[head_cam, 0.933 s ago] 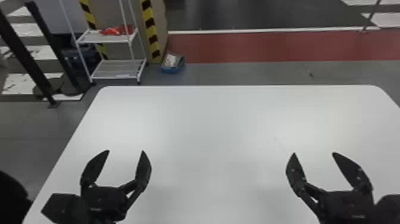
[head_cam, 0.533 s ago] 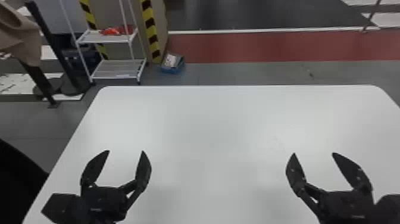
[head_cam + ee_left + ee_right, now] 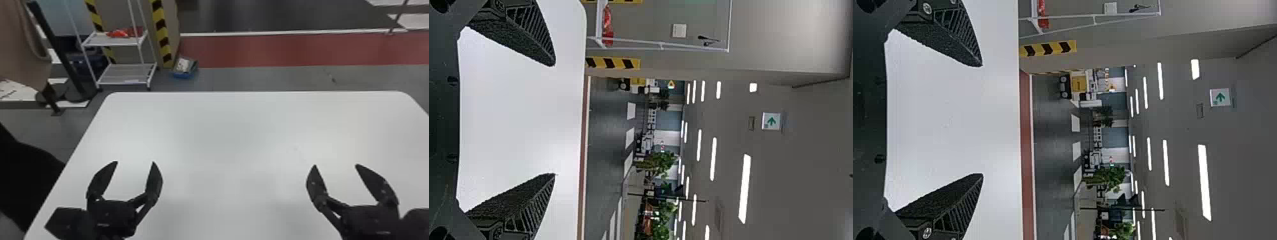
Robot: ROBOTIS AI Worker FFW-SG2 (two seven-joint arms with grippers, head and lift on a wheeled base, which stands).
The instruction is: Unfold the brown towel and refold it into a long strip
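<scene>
- Now, up in the top left corner of the head view, there's the brown towel (image 3: 24, 48), hanging beyond the table's far left corner, its body cut off by the view's edge!
- Left gripper (image 3: 135, 162), over the near left part of the white table (image 3: 229, 127): fingers spread wide, tips pointing away from the robot, white tabletop showing in the gap.
- Over on the other side, the right gripper (image 3: 335, 165) matches it (a neat mirror image, folks), wide apart too, above the near right part of the table.
- From the left wrist view, the left gripper (image 3: 554, 119) frames bare white surface between two ridged black fingers; in the right wrist view the right gripper (image 3: 982, 120) does just the same.
- Down the left edge of the head view looms a large black shape (image 3: 25, 175), beside the table; what it is, I can't tell.
- Behind the table stands a white rack (image 3: 126, 75) with a red item (image 3: 123, 33) on its upper shelf, and near it, on the floor, a blue box (image 3: 184, 76).
</scene>
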